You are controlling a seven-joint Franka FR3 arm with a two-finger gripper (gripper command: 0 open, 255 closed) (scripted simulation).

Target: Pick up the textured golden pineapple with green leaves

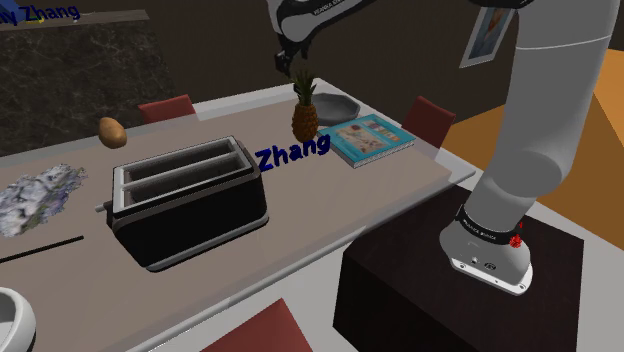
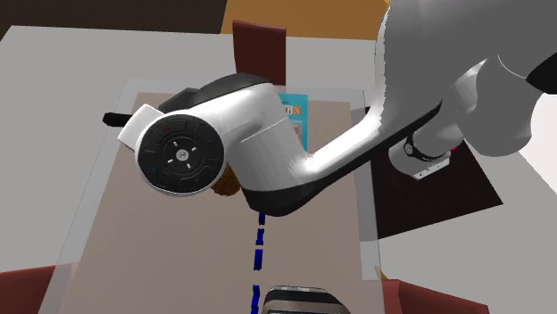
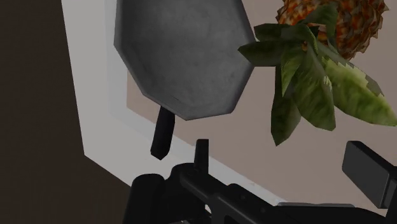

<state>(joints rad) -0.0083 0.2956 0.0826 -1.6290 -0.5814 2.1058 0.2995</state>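
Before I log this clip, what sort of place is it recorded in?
Most likely a home kitchen or dining area: a long table with red chairs pulled up around it, a black two-slot toaster and a pineapple on it, and a framed picture on the wall.

The pineapple [image 1: 305,118] is standing upright on the table [image 1: 390,190], toward its far side in the shoulder view. The pan [image 1: 336,104] is sitting just behind it and the book [image 1: 372,138] is lying just to its right. The toaster [image 1: 185,205] is sitting nearer the camera, well to the left. A potato [image 1: 112,131] is lying behind the toaster. The gripper [image 1: 291,66] is hanging above the pineapple's leaves.
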